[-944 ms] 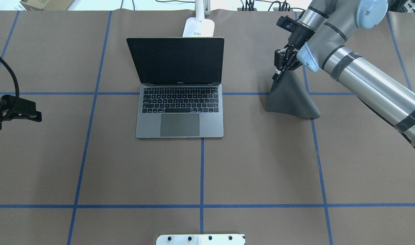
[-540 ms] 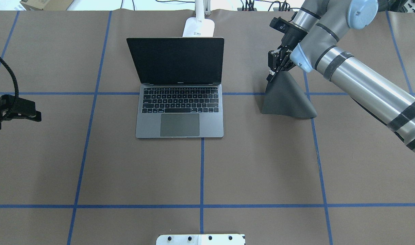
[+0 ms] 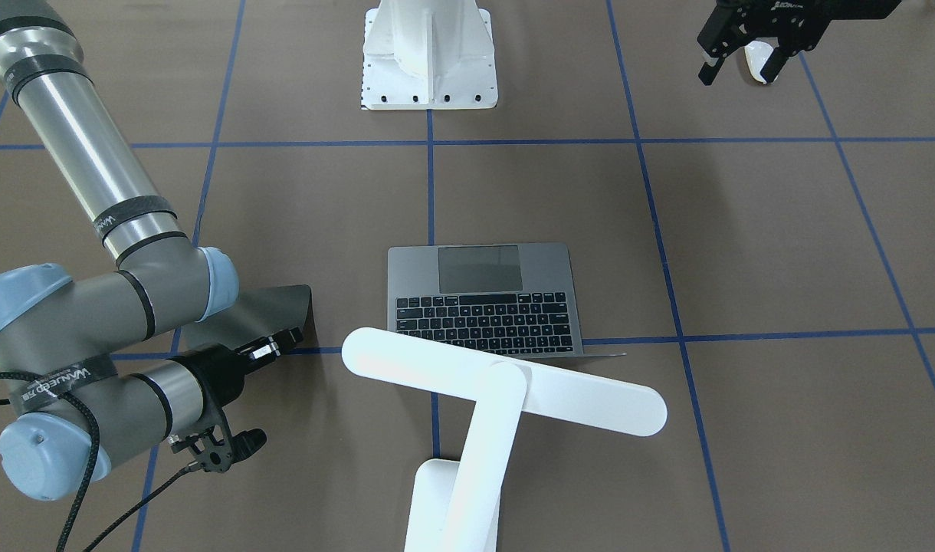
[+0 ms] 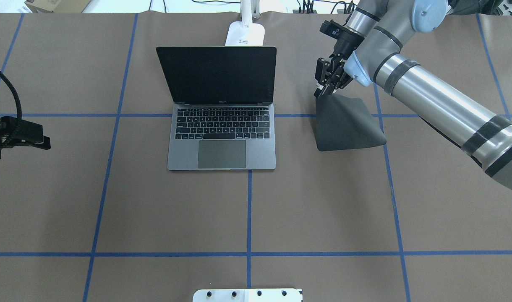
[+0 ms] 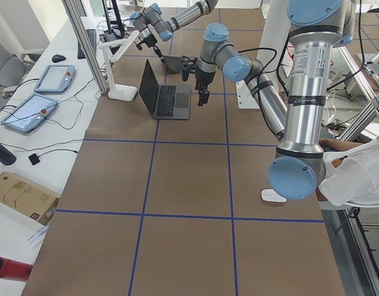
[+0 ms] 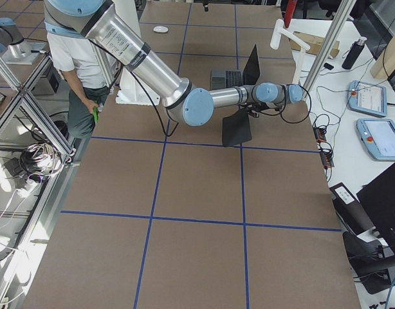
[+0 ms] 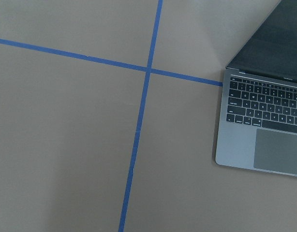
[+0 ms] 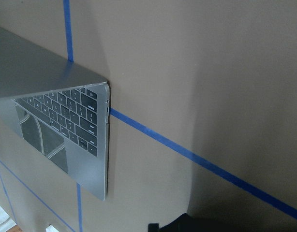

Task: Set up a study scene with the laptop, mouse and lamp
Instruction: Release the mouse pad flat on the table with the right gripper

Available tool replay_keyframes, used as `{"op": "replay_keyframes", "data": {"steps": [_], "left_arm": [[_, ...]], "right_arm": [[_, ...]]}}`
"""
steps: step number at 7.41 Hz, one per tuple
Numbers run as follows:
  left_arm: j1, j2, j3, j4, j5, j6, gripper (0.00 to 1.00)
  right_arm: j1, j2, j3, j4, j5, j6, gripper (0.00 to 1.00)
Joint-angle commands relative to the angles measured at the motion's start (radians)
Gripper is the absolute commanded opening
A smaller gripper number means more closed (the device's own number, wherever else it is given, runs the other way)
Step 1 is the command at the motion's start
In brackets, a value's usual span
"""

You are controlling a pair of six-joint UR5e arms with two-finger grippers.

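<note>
Laptop: the laptop (image 4: pixel 221 126) stands open near the middle of the table (image 4: pixel 323 201), with the keyboard toward the robot and the dark screen leaning back toward 12 o'clock (clock read from overhead, 12 pointing away from the robot)
Lamp: the lamp (image 3: pixel 506 381) stands at 12 o'clock of the laptop, its base just behind the lid and its long bar head crosswise above the lid's top edge
Mouse: the mouse (image 3: pixel 757 57) lies on the table toward 8 o'clock of the laptop, well apart from it and clear of both grippers
Mouse pad: the dark mouse pad (image 4: pixel 346 126) sits at 3 o'clock of the laptop, near it but not touching; the edge toward the robot rests on the table and its 11 o'clock corner is raised
Right gripper: the right gripper (image 4: pixel 323 88) has its fingers opening at that raised corner
Left gripper: the left gripper (image 3: pixel 740 75) hangs above the table at 9 o'clock of the laptop, well apart, with fingers spread and nothing between them
Pedestal: a white bolted pedestal (image 3: pixel 429 54) stands at 6 o'clock of the laptop, at the robot's edge
Table cover: brown, crossed by blue tape lines (image 4: pixel 249 209)
</note>
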Motion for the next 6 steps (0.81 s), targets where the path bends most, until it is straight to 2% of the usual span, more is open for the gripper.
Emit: {"op": "replay_keyframes", "data": {"steps": [1,3,5,6], "left_arm": [[-0.002,0.003,-0.004,0.0,0.0,0.0,0.99],[-0.003,0.01,-0.012,0.0,0.0,-0.002,0.99],[-0.003,0.024,-0.01,0.001,-0.002,-0.002,0.99],[-0.002,0.024,-0.01,0.002,-0.003,-0.002,0.99]], "right_arm": [[0.001,0.023,-0.011,0.007,0.0,0.018,0.44],[0.024,0.037,-0.012,0.007,0.002,0.041,0.45],[0.079,0.031,-0.009,0.01,0.002,0.051,0.54],[0.091,-0.016,0.027,0.011,0.0,0.055,0.57]]}}
